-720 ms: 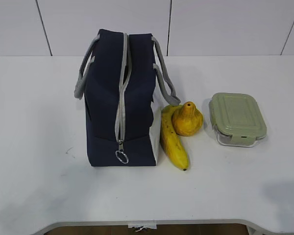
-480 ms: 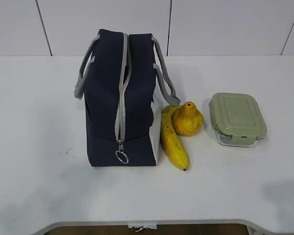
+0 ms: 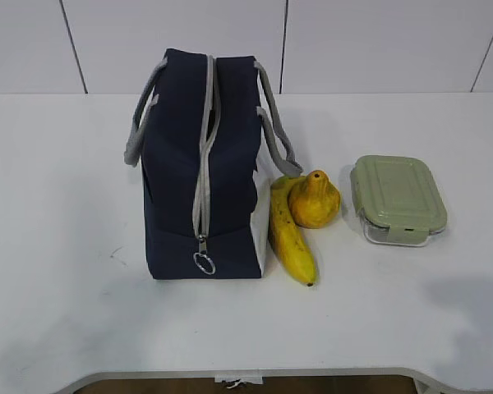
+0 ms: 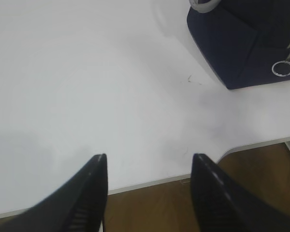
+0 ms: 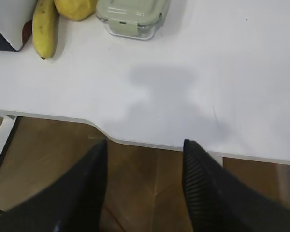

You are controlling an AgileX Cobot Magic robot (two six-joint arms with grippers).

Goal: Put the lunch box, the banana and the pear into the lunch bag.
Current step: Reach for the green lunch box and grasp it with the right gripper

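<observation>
The navy lunch bag (image 3: 201,172) stands unzipped on the white table, its ring pull (image 3: 204,263) hanging at the near end; its corner shows in the left wrist view (image 4: 246,43). The banana (image 3: 289,234) lies against the bag's right side, with the pear (image 3: 314,199) touching it. The lunch box (image 3: 398,199) with its green lid sits further right. In the right wrist view the banana (image 5: 43,26), the pear (image 5: 76,7) and the lunch box (image 5: 133,17) lie along the top edge. My left gripper (image 4: 149,157) and right gripper (image 5: 145,142) are open and empty over the table's front edge.
The white table (image 3: 66,164) has a curved front edge (image 3: 230,373) with brown floor below it. A white panelled wall stands behind. A small scuff mark (image 3: 115,253) lies left of the bag. No arm shows in the exterior view.
The shadow at the table's front right has grown and shifted inward. The bag, fruit and lunch box have not moved.
</observation>
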